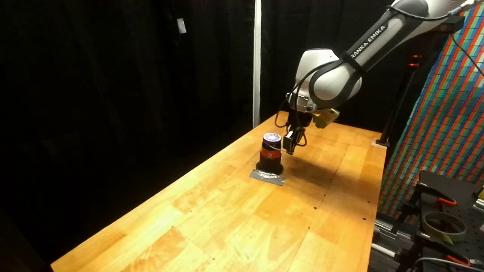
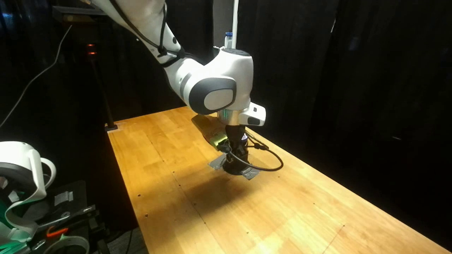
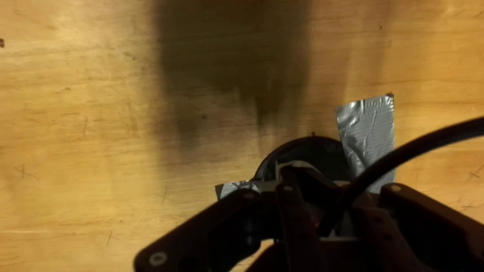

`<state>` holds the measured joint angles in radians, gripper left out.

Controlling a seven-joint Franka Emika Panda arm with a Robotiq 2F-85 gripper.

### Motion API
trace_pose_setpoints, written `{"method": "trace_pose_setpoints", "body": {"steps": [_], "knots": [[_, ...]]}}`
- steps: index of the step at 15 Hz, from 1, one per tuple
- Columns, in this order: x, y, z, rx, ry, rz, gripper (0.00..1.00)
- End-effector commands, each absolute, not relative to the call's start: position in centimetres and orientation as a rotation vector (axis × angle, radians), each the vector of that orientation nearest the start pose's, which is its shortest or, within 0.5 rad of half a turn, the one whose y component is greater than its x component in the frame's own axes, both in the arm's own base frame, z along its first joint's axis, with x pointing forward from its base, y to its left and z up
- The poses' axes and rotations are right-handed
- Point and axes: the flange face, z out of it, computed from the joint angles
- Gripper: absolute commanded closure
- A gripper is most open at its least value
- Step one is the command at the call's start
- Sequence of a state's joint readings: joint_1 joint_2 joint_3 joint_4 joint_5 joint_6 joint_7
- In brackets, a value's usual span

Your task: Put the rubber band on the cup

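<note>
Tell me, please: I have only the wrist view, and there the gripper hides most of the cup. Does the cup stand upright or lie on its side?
Observer: Upright. In an exterior view the cup shows from its pale top down to its dark base.
Operator: Am I higher than its top now?
Observer: It seems not. In an exterior view the tip of the gripper hangs beside the cup, lower than its top.
Operator: Do you see something between us?
Observer: Yes. A thin pale line, probably the rubber band, runs across the cup's near side toward the gripper's tip.
</note>
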<state>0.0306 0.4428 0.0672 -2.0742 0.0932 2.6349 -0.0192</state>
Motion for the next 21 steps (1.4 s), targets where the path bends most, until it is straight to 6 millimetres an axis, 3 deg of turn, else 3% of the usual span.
{"method": "trace_pose_setpoints", "body": {"steps": [1,4,7,10,15,21], "knots": [[55.7,4.2,23.3,-2.989,-0.045,-0.427,0.88],[54.2,4.9,23.6,-2.898,-0.058,-0.647,0.88],[54.8,7.1,24.5,-2.809,-0.092,-0.819,0.89],[54.6,7.8,25.4,-2.725,-0.124,-0.972,0.89],[50.6,5.8,22.9,-2.637,-0.166,-1.090,0.89],[48.0,3.0,20.9,-2.558,-0.194,-1.213,0.89]]}}
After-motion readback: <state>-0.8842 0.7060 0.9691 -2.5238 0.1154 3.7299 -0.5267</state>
